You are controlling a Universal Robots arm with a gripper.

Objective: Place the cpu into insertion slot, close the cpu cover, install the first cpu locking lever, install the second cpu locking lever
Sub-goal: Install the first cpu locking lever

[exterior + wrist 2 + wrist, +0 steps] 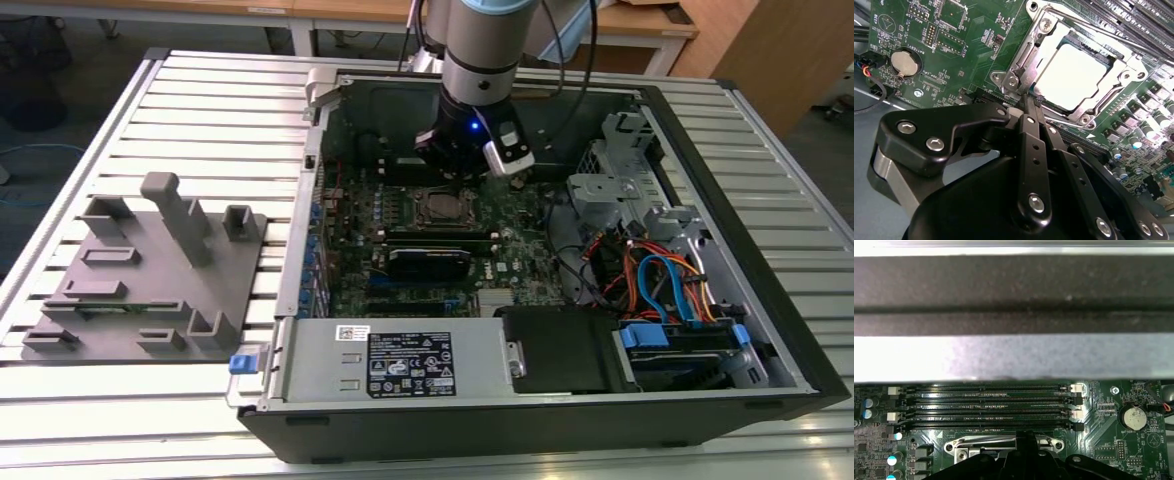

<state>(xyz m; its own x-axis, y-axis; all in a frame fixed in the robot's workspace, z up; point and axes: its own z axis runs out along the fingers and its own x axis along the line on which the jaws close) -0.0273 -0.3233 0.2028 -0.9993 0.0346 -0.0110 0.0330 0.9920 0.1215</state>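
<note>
Gripper point(1027, 100) is pinched closed, nothing visible between the fingers, tips right at the near corner of the cpu cover point(1021, 57). Cover looks folded down over the cpu point(1079, 75), which sits in the insertion slot point(412, 205). The chip lies just past the tips, roughly along the finger line, so any push goes forward.

Open computer case point(534, 432) on desk point(120, 420); grey fixture block point(147, 290) at desk's edge, exterior view's left; arm point(478, 50) near insertion slot point(437, 207).
</note>
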